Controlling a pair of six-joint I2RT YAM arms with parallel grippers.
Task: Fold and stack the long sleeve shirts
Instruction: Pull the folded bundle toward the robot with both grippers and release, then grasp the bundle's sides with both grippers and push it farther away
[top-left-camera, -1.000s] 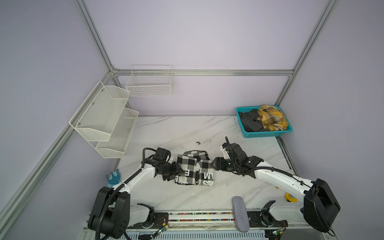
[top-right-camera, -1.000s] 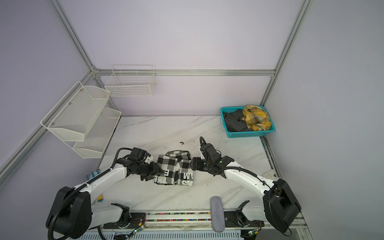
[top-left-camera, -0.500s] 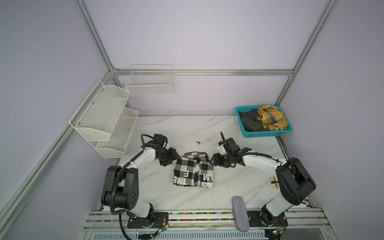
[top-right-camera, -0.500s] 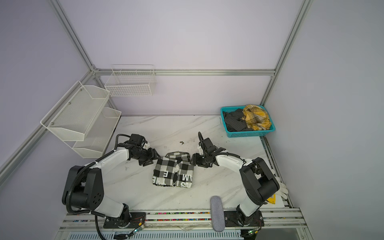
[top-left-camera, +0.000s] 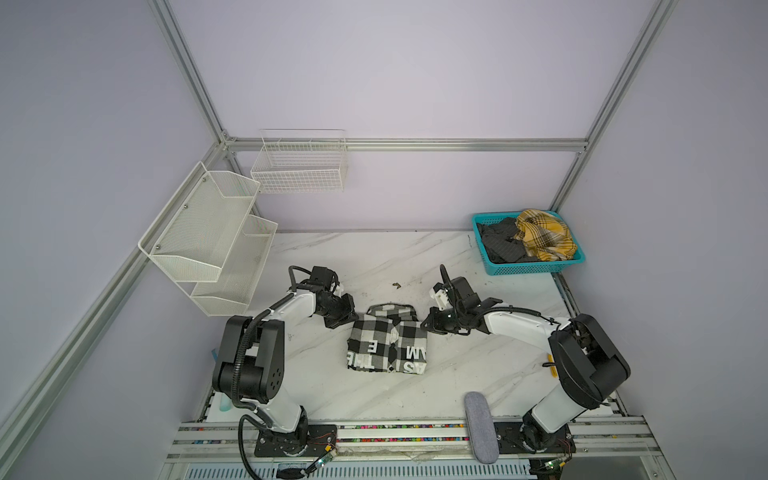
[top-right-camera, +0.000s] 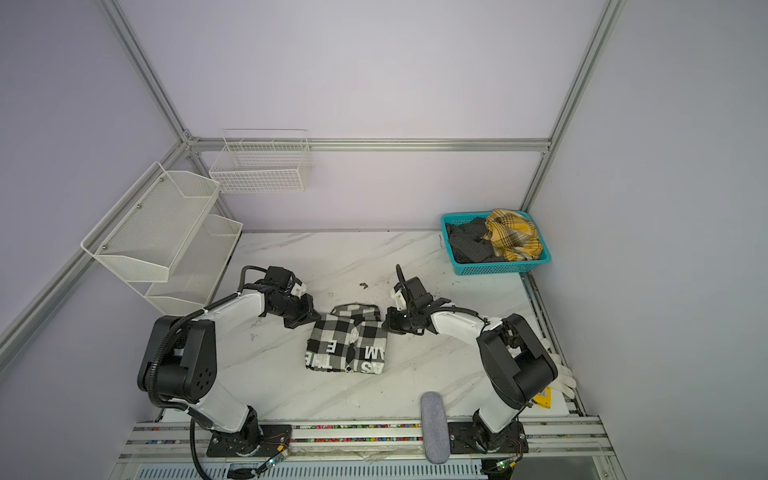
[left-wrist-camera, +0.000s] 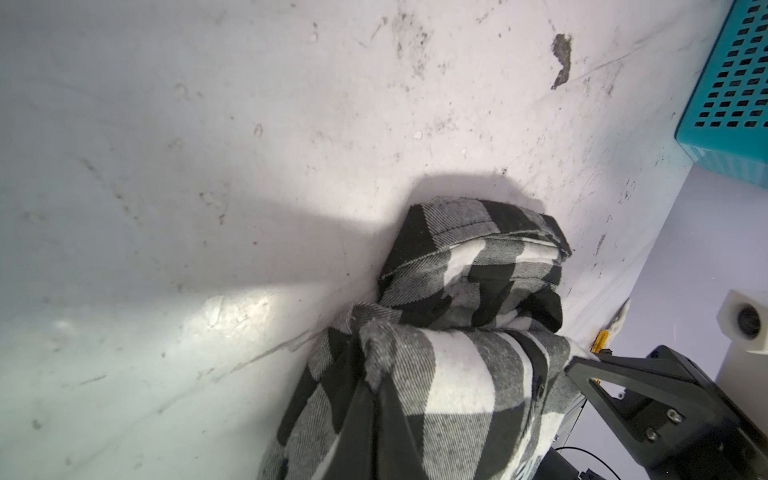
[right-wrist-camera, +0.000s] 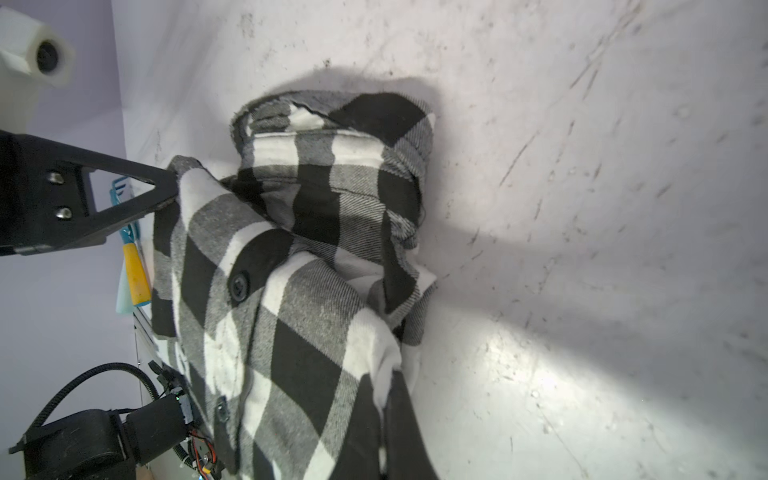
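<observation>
As both arms reach low & inward, L gripper (top-left-camera: 352, 323) is clamped on the checked shirt (top-left-camera: 386, 347), collar-end corner. R gripper (top-left-camera: 426, 326) clamped on opp. corner

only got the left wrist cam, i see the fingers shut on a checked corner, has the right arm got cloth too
Observer: Yes. The right wrist view shows the right gripper shut on the far right corner of the checked shirt.
Operator: is the rest folded or spread out
Observer: Folded. In both top views it lies as a compact rectangle.
Operator: anything in the teal basket
Observer: Yes, a yellow plaid shirt and a dark grey shirt lie bunched in the basket.
</observation>
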